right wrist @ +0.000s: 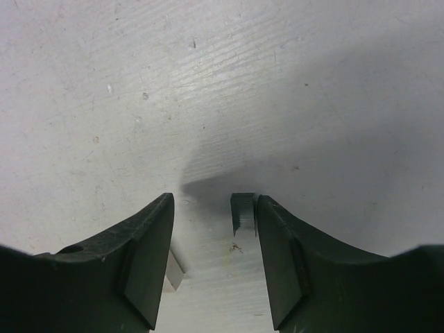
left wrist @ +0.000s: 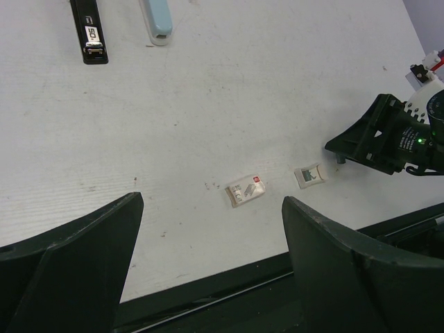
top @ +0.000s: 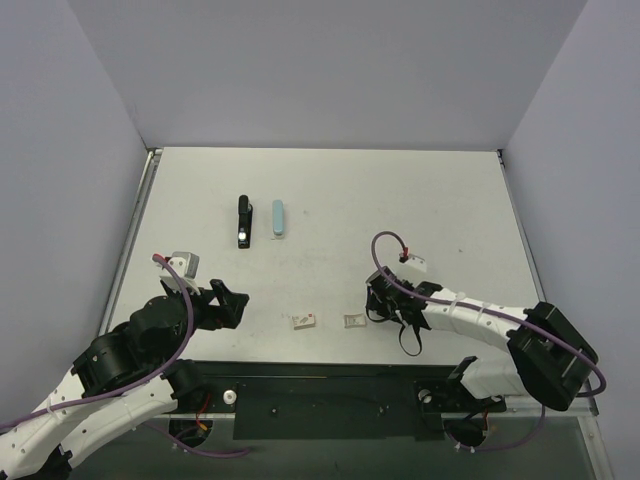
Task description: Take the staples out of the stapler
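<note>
Right claw [right wrist: 211, 208] stands half open, staple strip [right wrist: 243, 214] at lower centre against one finger: likely light, brittle; pinch its long sides. Left claw [left wrist: 211, 205] gapes wide.

The only marking that comes near legible is in the left wrist view: a small white label on the black stapler [left wrist: 89, 31] carries dark characters that look like "50", turned sideways. The small white packet [left wrist: 245, 190] on the surface bears a red mark and grey print, and the second packet [left wrist: 309, 175] dark print, both too small to read.
</note>
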Controlling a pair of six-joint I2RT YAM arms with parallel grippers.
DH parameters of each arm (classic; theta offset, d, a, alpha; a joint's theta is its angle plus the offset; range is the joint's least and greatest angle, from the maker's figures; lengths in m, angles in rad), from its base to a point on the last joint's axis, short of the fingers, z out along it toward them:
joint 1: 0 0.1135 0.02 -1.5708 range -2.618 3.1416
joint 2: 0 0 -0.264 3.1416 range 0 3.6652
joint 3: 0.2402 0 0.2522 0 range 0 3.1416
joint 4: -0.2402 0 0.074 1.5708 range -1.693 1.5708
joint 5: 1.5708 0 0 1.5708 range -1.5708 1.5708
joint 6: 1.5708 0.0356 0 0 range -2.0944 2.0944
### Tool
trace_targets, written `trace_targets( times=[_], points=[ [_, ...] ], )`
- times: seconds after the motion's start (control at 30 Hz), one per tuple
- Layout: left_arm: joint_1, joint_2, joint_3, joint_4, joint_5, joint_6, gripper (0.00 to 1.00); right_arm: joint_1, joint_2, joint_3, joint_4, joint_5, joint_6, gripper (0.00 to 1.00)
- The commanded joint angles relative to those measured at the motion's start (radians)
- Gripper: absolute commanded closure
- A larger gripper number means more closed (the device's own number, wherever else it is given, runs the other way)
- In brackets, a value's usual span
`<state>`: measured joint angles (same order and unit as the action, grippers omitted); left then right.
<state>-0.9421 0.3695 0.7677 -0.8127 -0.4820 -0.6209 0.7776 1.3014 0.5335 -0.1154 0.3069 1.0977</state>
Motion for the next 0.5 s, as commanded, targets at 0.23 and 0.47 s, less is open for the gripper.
trace_targets(
  times=[0.23,0.47],
  points=[
    [-0.004,-0.001,0.021,0.007,0.01,0.001,0.08,0.032,0.061,-0.003,-0.092,-0.002,-0.048,0.59],
    [-0.004,-0.001,0.021,0.009,0.01,0.003,0.08,0.083,0.071,0.022,-0.148,0.06,-0.073,0.6]
  ],
)
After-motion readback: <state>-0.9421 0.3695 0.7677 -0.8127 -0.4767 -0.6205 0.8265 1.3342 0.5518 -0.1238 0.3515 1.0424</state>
